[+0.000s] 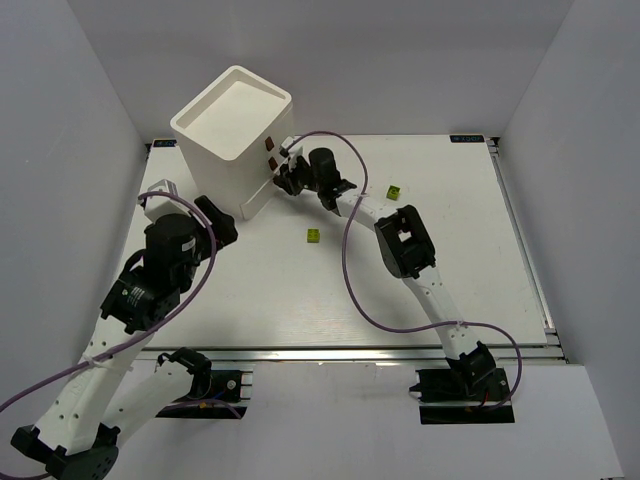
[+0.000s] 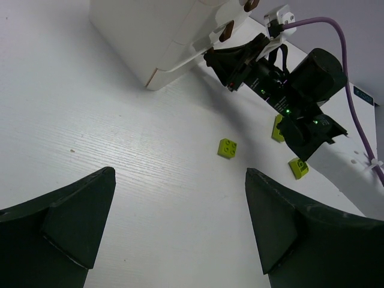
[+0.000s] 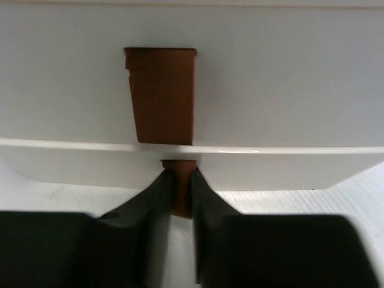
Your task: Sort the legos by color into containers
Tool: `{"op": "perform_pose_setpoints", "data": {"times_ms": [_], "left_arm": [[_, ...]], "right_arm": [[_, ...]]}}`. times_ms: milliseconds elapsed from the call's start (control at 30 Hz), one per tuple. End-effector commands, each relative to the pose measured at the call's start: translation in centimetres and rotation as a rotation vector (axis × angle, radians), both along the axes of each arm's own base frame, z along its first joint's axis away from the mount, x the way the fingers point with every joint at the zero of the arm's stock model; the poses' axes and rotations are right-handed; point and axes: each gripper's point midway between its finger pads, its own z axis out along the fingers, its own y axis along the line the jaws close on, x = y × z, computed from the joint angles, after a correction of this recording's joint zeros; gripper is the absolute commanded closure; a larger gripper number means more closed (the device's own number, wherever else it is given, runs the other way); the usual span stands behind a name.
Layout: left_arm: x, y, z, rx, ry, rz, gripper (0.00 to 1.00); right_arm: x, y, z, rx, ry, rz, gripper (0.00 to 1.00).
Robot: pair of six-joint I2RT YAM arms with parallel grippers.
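Legos (image 2: pixel 227 147): three yellow-green, centre-right of the left wrist view; the top view showed two.
Right gripper (image 3: pixel 182 186): pinched the lowest brown pull tab (image 3: pixel 180 207).
Left gripper (image 2: pixel 180 231): spread, empty.

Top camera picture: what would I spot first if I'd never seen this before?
Probably the white drawer box at the far left of the table, with the right gripper pinching the brown pull tab of its bottom drawer. Next, a yellow-green lego lying loose mid-table and a second lego farther back, to its right.
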Motion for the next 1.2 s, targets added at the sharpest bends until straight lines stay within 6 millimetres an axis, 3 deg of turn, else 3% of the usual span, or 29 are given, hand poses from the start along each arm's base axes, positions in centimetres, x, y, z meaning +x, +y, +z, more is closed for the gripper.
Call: {"op": "perform_pose_setpoints", "data": {"times_ms": [0,67,100,167,233,267,300,333,400,433,600,867,900,1000,1100,1133,1167], "left_arm": [[-0.4,0.6,1.6,-0.023,-0.036,0.023,0.02],[-0.4,0.6,1.7,-0.034,-0.041,0.026,0.02],[-0.4,0.5,1.8,-0.038,-0.045,0.023,0.02],[-0.5,0.5,1.8,-0.043,-0.049,0.023,0.02],[-0.5,0.4,1.9,-0.049,-0.053,0.02,0.02],[-0.4,0.2,1.8,-0.052,-0.054,0.011,0.02],[-0.3,0.1,1.8,-0.055,-0.056,0.006,0.02],[-0.3,-0.1,1.7,-0.054,-0.053,-0.002,0.02],[0.0,-0.8,1.1,-0.063,-0.047,-0.031,0.02],[0.1,-1.1,1.0,-0.066,-0.048,-0.044,0.02],[1.2,-3.9,-0.6,-0.096,-0.034,-0.154,0.02],[3.2,-7.7,-1.8,-0.094,-0.025,-0.309,0.02],[3.6,-8.4,-2.6,-0.08,-0.004,-0.343,0.02],[4.4,-10.3,-3.3,-0.05,0.013,-0.429,0.03],[5.2,-13.2,-5.2,-0.026,0.08,-0.566,0.07],[5.5,-14.4,-6.8,-0.023,0.131,-0.62,0.09],[5.9,-15.0,-6.8,-0.019,0.139,-0.647,0.13]], "right_arm": [[0.6,1.2,2.9,0.077,-0.091,-0.003,0.82],[0.6,1.1,3.2,0.086,-0.091,-0.012,0.99],[0.8,0.8,3.1,0.086,-0.089,-0.018,1.0],[0.2,0.8,2.9,0.082,-0.079,-0.014,1.0],[0.4,-0.1,4.0,0.091,-0.082,-0.03,1.0],[-0.1,-0.5,2.9,0.074,-0.059,-0.034,1.0],[-0.3,-0.8,4.5,0.08,-0.076,-0.039,1.0],[-0.4,-1.4,4.6,0.074,-0.076,-0.044,1.0],[-1.3,-2.7,3.3,0.043,-0.049,-0.047,1.0],[-1.4,-3.4,5.1,0.053,-0.065,-0.053,1.0],[-3.9,-7.0,5.4,0.016,-0.011,-0.055,1.0],[-7.8,-10.0,4.9,-0.031,0.038,-0.042,1.0],[-8.3,-9.9,5.0,-0.027,0.044,-0.012,0.93],[-9.2,-9.5,5.6,-0.011,0.071,0.06,0.41],[-9.0,-9.8,8.1,0.017,0.091,0.079,0.36],[-9.0,-9.8,8.6,0.022,0.095,0.081,0.36],[-9.1,-10.2,8.7,0.019,0.112,0.075,0.36]]}}
